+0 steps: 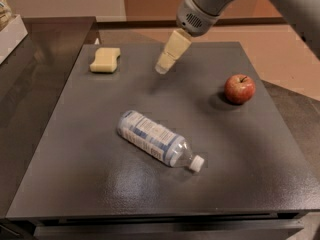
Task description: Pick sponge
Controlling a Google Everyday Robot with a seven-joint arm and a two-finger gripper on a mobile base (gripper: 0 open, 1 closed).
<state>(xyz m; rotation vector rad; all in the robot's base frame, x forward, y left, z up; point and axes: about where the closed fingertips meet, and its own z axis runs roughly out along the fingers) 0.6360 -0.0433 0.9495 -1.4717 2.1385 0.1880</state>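
Our gripper (164,65) hangs in the upper middle of the frame, above the dark table (75,184). It holds nothing. We cannot tell if it is wide or narrow.

The sponge (105,60) lies flat in the upper left of the frame, close to the far left corner of the table. It is to the left of the gripper and apart from it.

We think the step now is to get to the sponge. To do it well, we should slide left until we are right over the middle of the sponge. We should make sure the gripper is open wider than the sponge, then go straight down. The sponge has pinched-in sides, so that looks like a good place to hold. It looks soft, so a gentle squeeze should do. It sits near the table's edge, so we must not bump it sideways.

The bottle (152,138) lies in the middle of the frame and the apple (239,88) sits at the right. Both are well apart from the sponge and should not be in our way.
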